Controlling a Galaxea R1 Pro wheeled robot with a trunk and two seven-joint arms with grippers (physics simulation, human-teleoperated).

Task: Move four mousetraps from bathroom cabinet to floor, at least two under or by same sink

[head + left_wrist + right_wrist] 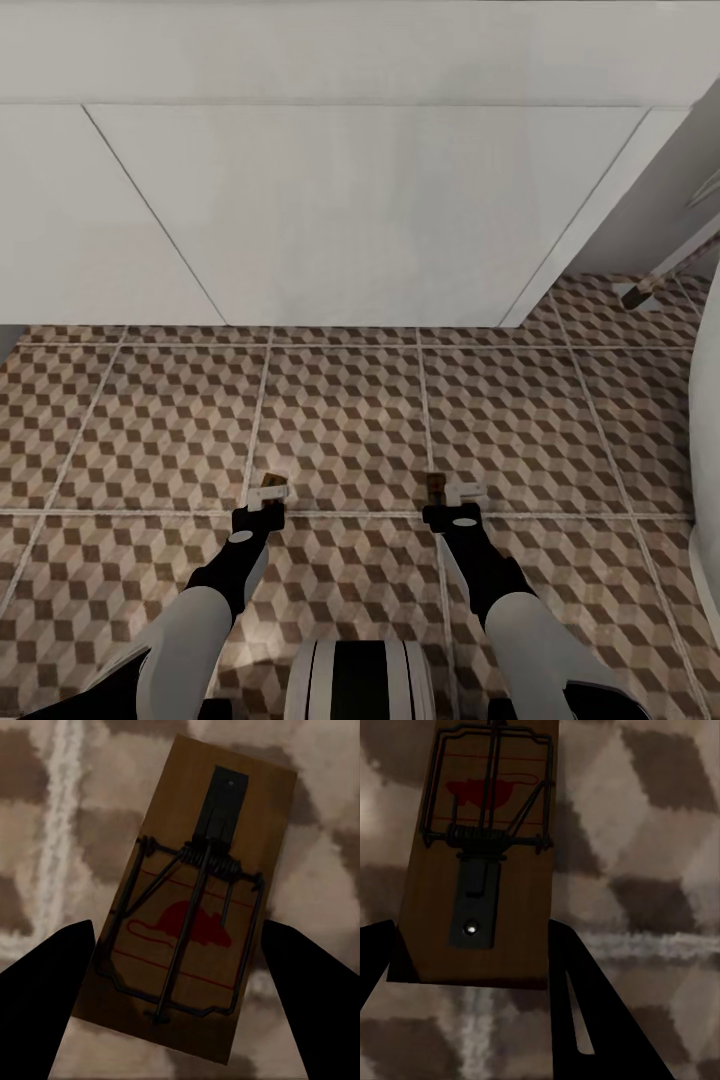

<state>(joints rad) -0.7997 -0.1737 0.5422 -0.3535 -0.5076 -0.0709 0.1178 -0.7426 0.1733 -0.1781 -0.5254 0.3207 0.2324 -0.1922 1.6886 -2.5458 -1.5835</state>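
Each end effector, left (266, 497) and right (452, 497), grips a mousetrap (271, 485), boards pointing to twelve o'clock at the white vanity (360, 220), low over the bathroom floor (340, 420).

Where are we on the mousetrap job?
Done: none visibly lies on the bathroom floor yet. In hand: left gripper grips one mousetrap, right gripper another mousetrap, both low over the tiles before the white vanity. Left: set these down here; the other two aren't visible.
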